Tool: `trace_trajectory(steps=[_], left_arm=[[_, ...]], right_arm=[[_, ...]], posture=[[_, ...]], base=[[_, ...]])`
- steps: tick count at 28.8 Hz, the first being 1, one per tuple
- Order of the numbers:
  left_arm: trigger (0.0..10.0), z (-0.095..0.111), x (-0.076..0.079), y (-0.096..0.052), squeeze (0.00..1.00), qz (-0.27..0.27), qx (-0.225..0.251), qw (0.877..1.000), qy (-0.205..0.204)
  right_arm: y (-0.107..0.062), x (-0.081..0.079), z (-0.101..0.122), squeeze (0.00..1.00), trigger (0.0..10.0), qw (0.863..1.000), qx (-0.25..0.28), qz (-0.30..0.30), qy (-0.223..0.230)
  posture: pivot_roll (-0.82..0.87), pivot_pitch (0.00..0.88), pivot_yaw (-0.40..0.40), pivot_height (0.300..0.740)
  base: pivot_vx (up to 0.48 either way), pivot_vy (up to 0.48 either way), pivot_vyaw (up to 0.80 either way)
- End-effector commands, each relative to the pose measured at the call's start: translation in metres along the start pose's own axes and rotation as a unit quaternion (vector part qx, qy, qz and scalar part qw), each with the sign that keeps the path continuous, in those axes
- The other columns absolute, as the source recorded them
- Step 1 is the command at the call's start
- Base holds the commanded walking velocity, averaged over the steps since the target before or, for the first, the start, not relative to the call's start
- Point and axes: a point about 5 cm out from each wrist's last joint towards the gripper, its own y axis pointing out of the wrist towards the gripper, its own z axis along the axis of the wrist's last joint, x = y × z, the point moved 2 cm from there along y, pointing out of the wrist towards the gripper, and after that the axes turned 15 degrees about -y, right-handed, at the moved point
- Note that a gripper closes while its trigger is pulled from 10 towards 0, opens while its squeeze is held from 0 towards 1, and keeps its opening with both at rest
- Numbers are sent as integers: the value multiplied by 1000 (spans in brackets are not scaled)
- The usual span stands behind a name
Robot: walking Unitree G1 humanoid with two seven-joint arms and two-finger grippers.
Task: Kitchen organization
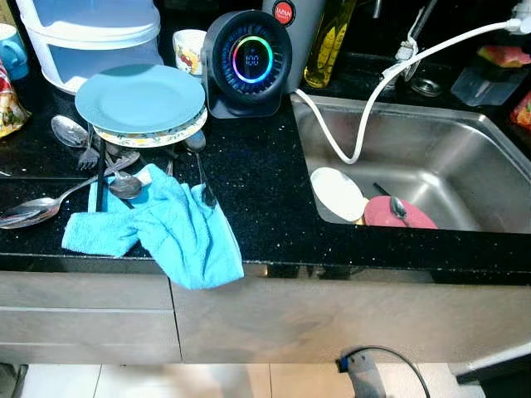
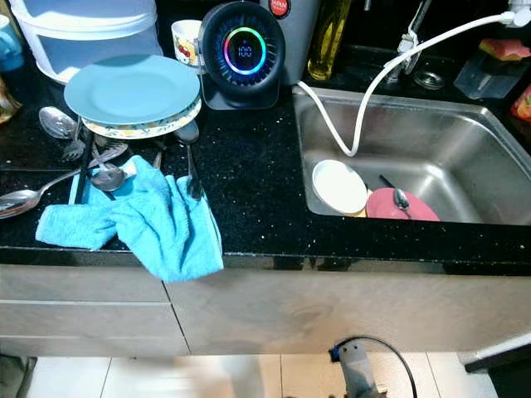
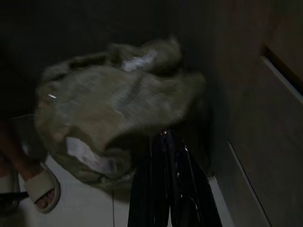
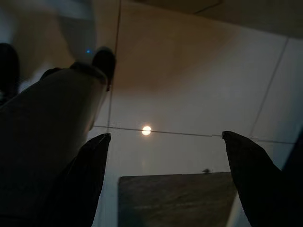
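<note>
Black speckled counter (image 1: 265, 191), seen from above, cabinet fronts below it.

Stack of plates (image 1: 141, 104), blue one on top, at ten o'clock on the counter. Just below it, loose cutlery: spoons and forks (image 1: 108, 162) fanned out, one long spoon (image 1: 37, 209) reaching toward nine o'clock.

Blue cloth (image 1: 162, 224), crumpled, lying under the lower ends of the cutlery, one corner hanging over the counter's front edge at about seven o'clock.

Round black appliance (image 1: 246, 62) with a glowing ring display, at twelve o'clock, touching the plate stack's right side. A patterned cup (image 1: 189, 50) behind the plates; a white lidded container (image 1: 87, 37) at eleven o'clock; an oil bottle (image 1: 328, 41) at one o'clock.

Steel sink (image 1: 465, 157) at three o'clock. In it a white dish (image 1: 338, 193) and a red dish (image 1: 398, 214) with a spoon on it. A white hose (image 1: 373, 91) loops down into the basin.

Left gripper (image 3: 165, 184): hangs low beside the cabinet, fingers pressed together, over a greyish rug or cloth (image 3: 113, 104) on the floor; a person's sandalled foot (image 3: 42, 189) nearby. Well apart from the counter items.

Right gripper (image 4: 165, 175): hangs over the tiled floor (image 4: 189, 94), fingers spread wide, holding nothing.
</note>
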Motion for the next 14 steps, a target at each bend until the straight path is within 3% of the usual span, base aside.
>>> trace_trajectory(steps=[1, 2, 3, 4, 6, 8, 9, 11, 12, 13, 14], left_arm=[[10000, 12, -8, -1, 0, 24, 19, 999, -15], [10000, 30, -7, -1, 0, 25, 49, 998, -31], [10000, 61, 0, -4, 0, 23, 94, 994, -57], [10000, 61, 0, -4, 0, 23, 94, 994, -57], [10000, 87, 10, -9, 0, 7, 134, 989, -66], [10000, 99, 15, -11, 0, 4, 148, 986, -78], [10000, 121, 25, -14, 0, -14, 179, 980, -85], [10000, 145, 36, -20, 0, -34, 214, 972, -91], [10000, 163, 50, -26, 0, -62, 242, 964, -94], [10000, 163, 50, -26, 0, -62, 242, 964, -94], [10000, 175, 60, -31, 0, -84, 260, 957, -97]], right_arm=[[0, 0, -6, 0, 10000, 1000, -13, 5, -7], [0, 1, -4, 0, 10000, 1000, -11, 5, -12], [0, 2, -2, 0, 10000, 1000, -10, 5, -17], [0, 2, -2, 0, 10000, 1000, -10, 5, -17], [0, 3, -1, 0, 10000, 1000, -10, 6, -21], [0, 3, -1, 0, 10000, 1000, -10, 6, -22], [0, 3, -1, 0, 10000, 1000, -10, 7, -24], [0, 2, 0, 0, 10000, 1000, -10, 8, -26], [0, 2, 0, 0, 10000, 1000, -9, 8, -24], [0, 2, 0, 0, 10000, 1000, -9, 8, -24], [0, 1, 1, 0, 10000, 1000, -8, 8, -22]], posture=[[341, 100, -147, 740], [346, 103, -153, 740], [348, 105, -157, 740], [348, 105, -157, 740], [354, 104, -169, 740], [356, 105, -171, 740], [363, 107, -176, 740], [363, 106, -175, 740], [356, 107, -166, 740], [356, 107, -166, 740], [351, 106, -163, 740]], base=[[0, 0, 0], [0, 0, 0], [0, 0, 0], [0, 0, 0], [0, 0, 0], [0, 0, 0], [0, 0, 0], [0, 0, 0], [0, 0, 0], [0, 0, 0], [0, 0, 0]])
